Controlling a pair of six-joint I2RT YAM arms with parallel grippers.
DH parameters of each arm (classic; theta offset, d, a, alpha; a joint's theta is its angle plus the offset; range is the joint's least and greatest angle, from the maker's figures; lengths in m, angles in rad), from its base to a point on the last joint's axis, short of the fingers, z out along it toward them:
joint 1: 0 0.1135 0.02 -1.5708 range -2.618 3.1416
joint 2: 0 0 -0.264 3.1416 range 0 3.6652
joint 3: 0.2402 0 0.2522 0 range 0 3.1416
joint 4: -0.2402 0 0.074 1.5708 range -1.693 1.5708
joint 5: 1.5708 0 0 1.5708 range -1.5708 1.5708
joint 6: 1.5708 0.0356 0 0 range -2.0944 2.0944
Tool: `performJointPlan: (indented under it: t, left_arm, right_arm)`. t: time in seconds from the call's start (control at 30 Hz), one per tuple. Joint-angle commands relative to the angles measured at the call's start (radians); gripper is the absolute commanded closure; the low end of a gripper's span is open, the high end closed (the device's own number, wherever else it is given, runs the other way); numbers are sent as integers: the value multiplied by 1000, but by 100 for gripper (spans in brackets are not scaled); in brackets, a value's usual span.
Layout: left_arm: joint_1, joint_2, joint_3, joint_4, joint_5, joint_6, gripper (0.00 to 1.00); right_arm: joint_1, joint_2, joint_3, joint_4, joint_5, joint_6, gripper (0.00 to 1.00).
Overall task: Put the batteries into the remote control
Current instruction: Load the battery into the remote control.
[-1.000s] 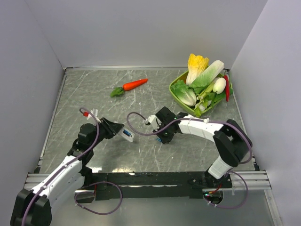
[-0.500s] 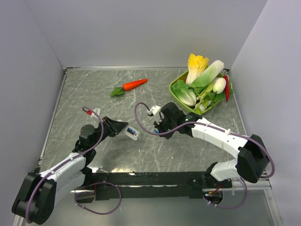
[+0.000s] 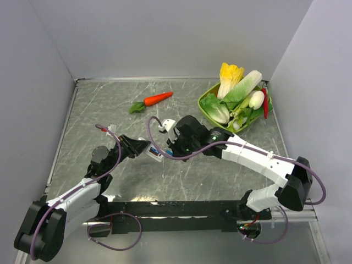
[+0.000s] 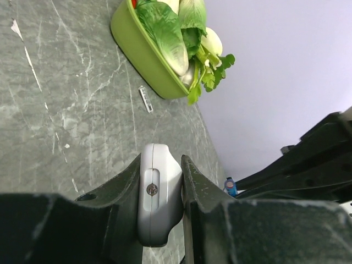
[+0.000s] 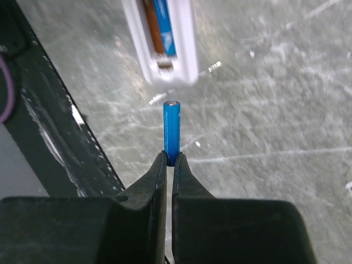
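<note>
My left gripper (image 4: pixel 160 184) is shut on the white-grey remote control (image 4: pixel 158 192), holding it by its edges above the table; from above the remote control (image 3: pixel 154 154) sits at the left gripper (image 3: pixel 145 149). In the right wrist view the remote control (image 5: pixel 181 49) shows an open compartment with one blue battery (image 5: pixel 164 27) in it beside a free slot. My right gripper (image 5: pixel 170 160) is shut on a second blue battery (image 5: pixel 171 129), whose tip points at the remote's end, a short gap away. From above, the right gripper (image 3: pixel 172 148) is just right of the remote.
A green tray (image 3: pixel 201 108) of vegetables stands at the back right; its wall (image 4: pixel 144 55) also shows in the left wrist view. An orange carrot (image 3: pixel 158 98) lies at the back centre. A small grey strip (image 4: pixel 145 99) lies on the table near the tray.
The right arm has swung left with the battery, from mid-table to right next to the remote. The left gripper has shifted the remote slightly right and forward.
</note>
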Motion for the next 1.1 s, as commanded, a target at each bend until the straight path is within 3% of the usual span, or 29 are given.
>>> performJointPlan:
  t: [0.0, 0.47, 1.07]
  left_arm:
    - [1, -4, 13, 74, 21, -38, 99]
    - [-28, -49, 47, -32, -55, -88, 99]
    - [-70, -58, 31, 22, -109, -175, 99]
  right_arm:
    - [29, 65, 143, -66, 38, 21, 100]
    - [72, 286, 410, -253, 62, 4, 100]
    - [106, 409, 516, -339, 84, -2, 98]
